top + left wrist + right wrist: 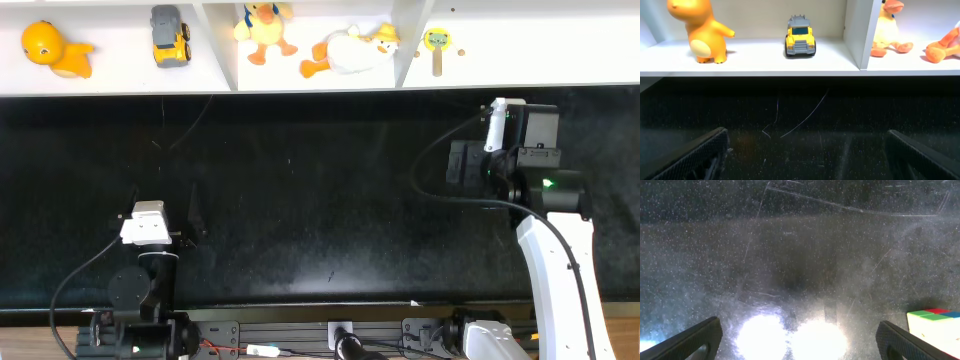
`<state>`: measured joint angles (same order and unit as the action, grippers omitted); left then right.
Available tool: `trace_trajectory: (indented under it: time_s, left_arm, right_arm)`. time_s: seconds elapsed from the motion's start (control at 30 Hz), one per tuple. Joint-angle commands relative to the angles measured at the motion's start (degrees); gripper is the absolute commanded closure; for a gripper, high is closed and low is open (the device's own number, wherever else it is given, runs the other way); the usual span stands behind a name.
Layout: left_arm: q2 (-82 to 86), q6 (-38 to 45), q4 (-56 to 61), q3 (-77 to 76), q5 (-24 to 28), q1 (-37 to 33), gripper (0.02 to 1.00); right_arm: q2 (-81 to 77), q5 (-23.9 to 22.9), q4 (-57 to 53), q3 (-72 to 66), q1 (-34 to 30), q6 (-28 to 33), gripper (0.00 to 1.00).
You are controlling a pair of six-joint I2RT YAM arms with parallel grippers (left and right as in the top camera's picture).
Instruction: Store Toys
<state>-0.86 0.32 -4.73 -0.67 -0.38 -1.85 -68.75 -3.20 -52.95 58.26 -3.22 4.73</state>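
Approach step — my left pincer (806, 132) and right pincer (799, 325) gaped empty; the right, I judged, next needed centring on the cube (934, 325).

Orange figure (55, 48), yellow truck (170, 38) upright on shelf (120, 82); multicoloured cube (935, 330) on black table (320, 200)

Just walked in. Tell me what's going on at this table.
Two robot arms are storing toys on a white shelf. Five toys sit in it: an orange figure and a yellow truck in the left compartment, two plush ducks in the middle, a small stick toy on the right. The left pincer is open and empty, facing the shelf. The right pincer, also open, hangs well above the black table beside a multicoloured cube not yet shelved.
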Motion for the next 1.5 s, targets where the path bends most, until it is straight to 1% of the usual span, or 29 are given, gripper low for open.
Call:
trace_trajectory:
  time_s: [0.03, 0.07, 0.1, 0.37, 0.43, 0.5, 0.57, 0.63, 0.67, 0.7, 0.73, 0.8, 0.87, 0.93, 1.07, 1.2, 1.33, 1.4, 1.5]
  left_arm:
    - [0.7, -0.42, -0.09, 0.2, 0.74, 0.37, 0.02]
    - [0.7, -0.42, -0.09, 0.2, 0.74, 0.37, 0.02]
    - [0.7, -0.42, -0.09, 0.2, 0.74, 0.37, 0.02]
    - [0.7, -0.42, -0.09, 0.2, 0.74, 0.37, 0.02]
    - [0.7, -0.42, -0.09, 0.2, 0.74, 0.37, 0.02]
    - [0.7, -0.42, -0.09, 0.2, 0.74, 0.37, 0.02]
    - [0.7, -0.42, -0.09, 0.2, 0.74, 0.37, 0.02]
    - [0.7, -0.42, -0.09, 0.2, 0.74, 0.37, 0.02]
    - [0.7, -0.42, -0.09, 0.2, 0.74, 0.37, 0.02]
    - [0.7, -0.42, -0.09, 0.2, 0.74, 0.37, 0.02]
    - [0.7, -0.42, -0.09, 0.2, 0.72, 0.37, 0.02]
    - [0.7, -0.42, -0.09, 0.2, 0.74, 0.37, 0.02]
    - [0.7, -0.42, -0.09, 0.2, 0.74, 0.37, 0.02]
    - [0.7, -0.42, -0.09, 0.17, 0.74, 0.37, 0.02]
    - [0.7, -0.42, -0.09, 0.2, 0.74, 0.37, 0.02]
    - [0.7, -0.42, -0.09, 0.2, 0.74, 0.37, 0.02]
    - [0.7, -0.42, -0.09, 0.2, 0.74, 0.37, 0.02]
    - [0.7, -0.42, -0.09, 0.2, 0.74, 0.37, 0.02]
    - [0.7, -0.42, -0.09, 0.17, 0.74, 0.37, 0.02]
  right_arm:
    - [-0.04, 1.6, 1.2, -0.52, 0.2, 0.0, 0.007]
    - [-0.09, 2.6, 3.69, -0.76, 0.2, -0.02, 0.005]
    - [-0.07, 2.56, 5.27, -0.92, 0.2, -0.02, 0.005]
    - [-0.02, 2.14, 5.75, -0.94, -0.55, 0.0, 0.003]
    - [-0.02, 1.84, 5.62, -1.01, -2.1, 0.04, 0.005]
    - [0.04, 1.57, 5.31, -1.25, -5.75, 1.36, 0.005]
    - [0.22, 1.73, 5.4, -1.64, -10.16, 5.6, 0.007]
    - [0.22, 1.9, 4.28, -1.66, -14.58, 12.07, 0.003]
    - [0.22, 3.3, 3.23, -1.66, -17.62, 17.62, 0.005]
    - [0.22, 5.66, 2.32, -1.9, -21.24, 24.72, 0.005]
    - [0.2, 8.41, 2.19, -2.71, -26.64, 33.42, 0.005]
    - [0.07, 10.43, 4.07, -4.57, -31.74, 38.93, 0.009]
    - [-0.28, 11.91, 7.23, -6.97, -35.19, 39.58, 0.034]
    - [-1.05, 11.93, 12.17, -9.99, -38.45, 40.59, 0.051]
    - [-2.14, 12.0, 19.34, -14.8, -42.58, 41.68, 0.045]
    - [-3.41, 12.61, 22.67, -17.75, -43.98, 42.84, 0.053]
    - [-6.29, 15.52, 25.29, -19.61, -44.54, 41.55, 0.053]
    - [-7.82, 16.35, 26.27, -20.0, -44.54, 41.57, 0.02]
    - [-9.79, 16.28, 29.18, -20.26, -44.54, 41.55, 0.018]
